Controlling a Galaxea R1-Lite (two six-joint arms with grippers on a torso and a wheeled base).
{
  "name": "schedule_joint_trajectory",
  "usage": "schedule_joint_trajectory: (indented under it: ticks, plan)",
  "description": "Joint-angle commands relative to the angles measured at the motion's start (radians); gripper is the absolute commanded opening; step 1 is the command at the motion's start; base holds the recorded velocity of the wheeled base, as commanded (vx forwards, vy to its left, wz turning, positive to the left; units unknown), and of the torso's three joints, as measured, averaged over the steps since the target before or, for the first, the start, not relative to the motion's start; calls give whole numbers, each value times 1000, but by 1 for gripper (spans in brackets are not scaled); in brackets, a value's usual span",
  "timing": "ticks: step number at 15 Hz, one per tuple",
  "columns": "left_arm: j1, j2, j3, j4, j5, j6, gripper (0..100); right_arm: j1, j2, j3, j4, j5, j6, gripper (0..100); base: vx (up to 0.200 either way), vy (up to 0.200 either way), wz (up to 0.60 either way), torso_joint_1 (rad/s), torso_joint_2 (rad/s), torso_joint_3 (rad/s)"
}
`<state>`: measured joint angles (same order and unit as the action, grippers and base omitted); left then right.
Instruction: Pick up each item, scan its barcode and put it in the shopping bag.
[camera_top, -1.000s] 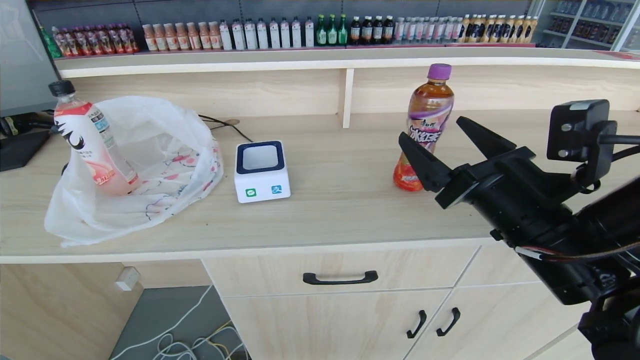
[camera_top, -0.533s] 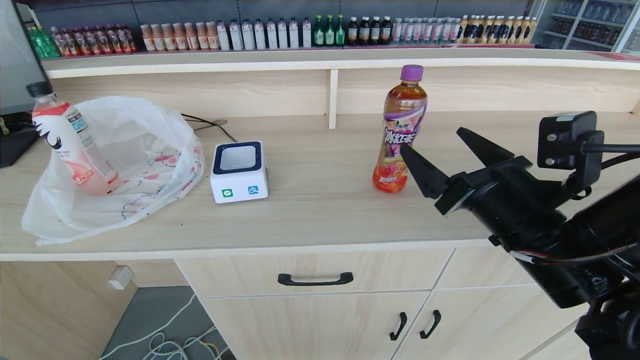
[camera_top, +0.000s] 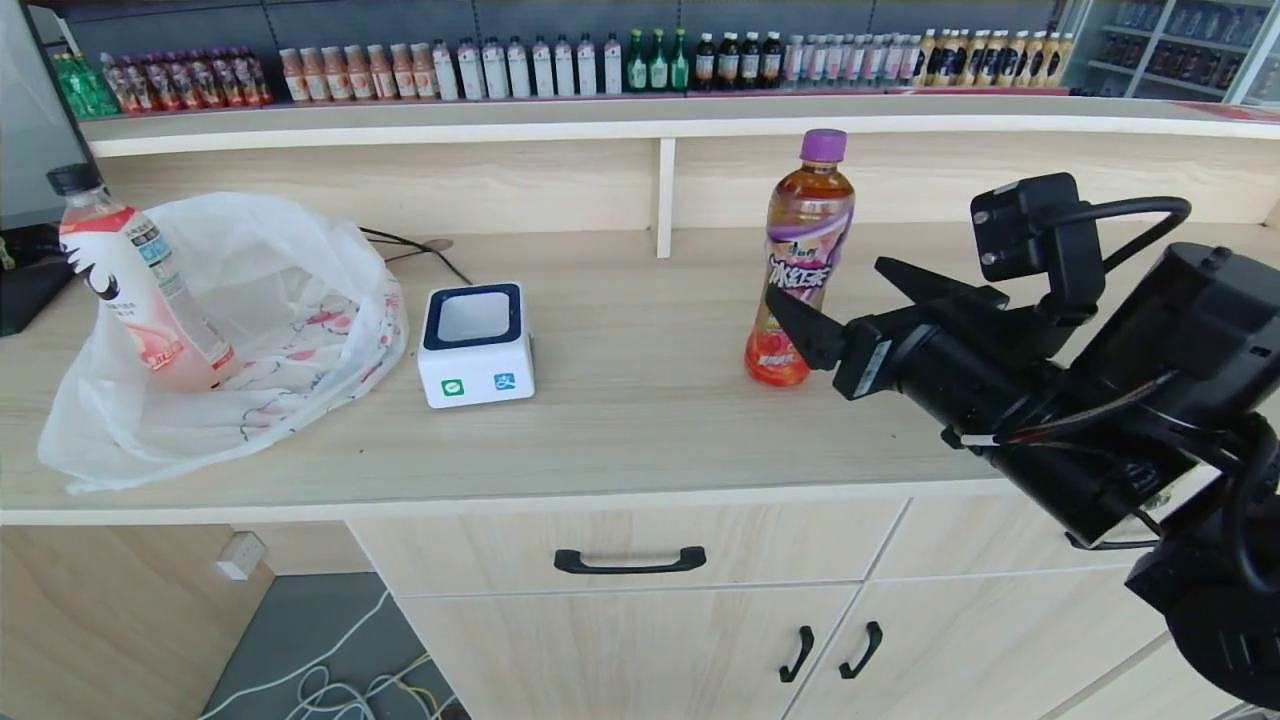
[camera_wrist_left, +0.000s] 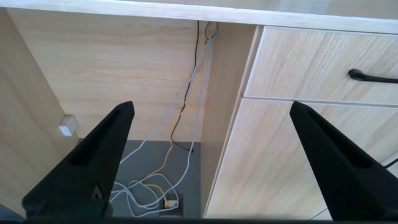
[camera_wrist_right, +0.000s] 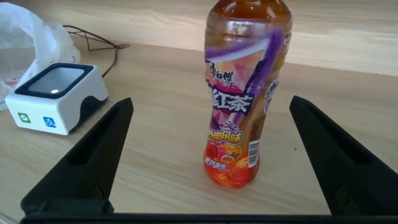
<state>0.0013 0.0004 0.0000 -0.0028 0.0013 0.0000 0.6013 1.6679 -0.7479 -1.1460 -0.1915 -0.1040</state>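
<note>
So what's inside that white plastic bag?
One pink bottle with a black cap, leaning in the shopping bag. Crumpled plastic hides its floor, so anything lying flat cannot be seen.

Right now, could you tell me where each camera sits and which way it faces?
Head view: on the head, looking down at the counter; right arm shows.
Left wrist view: below the counter edge, facing the cabinet front; open left jaws.
Right wrist view: facing the tea bottle; open right jaws.
Head and right wrist views share tea bottle and scanner.

The wooden counter (camera_top: 640, 425) bears shopping bag (camera_top: 300, 255), scanner (camera_top: 476, 345), upright tea bottle (camera_top: 802, 262), perhaps a cable (camera_top: 445, 260).
</note>
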Motion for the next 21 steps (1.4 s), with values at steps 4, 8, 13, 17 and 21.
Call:
schedule_joint_trajectory:
  ticks: [4, 8, 13, 17, 21]
  plan:
    - [0, 0, 0, 0, 0, 0, 100, -67, 24, -45, 60, -3, 21, 100, 0, 0, 0, 0, 0, 0]
    - [0, 0, 0, 0, 0, 0, 100, -100, 62, -85, 60, 1, 24, 100, 0, 0, 0, 0, 0, 0]
    - [0, 0, 0, 0, 0, 0, 100, -97, 136, -156, 61, 7, 23, 100, 0, 0, 0, 0, 0, 0]
    - [0, 0, 0, 0, 0, 0, 100, -67, 170, -182, 61, 6, 18, 100, 0, 0, 0, 0, 0, 0]
    - [0, 0, 0, 0, 0, 0, 100, -58, 230, -260, 61, 0, 21, 100, 0, 0, 0, 0, 0, 0]
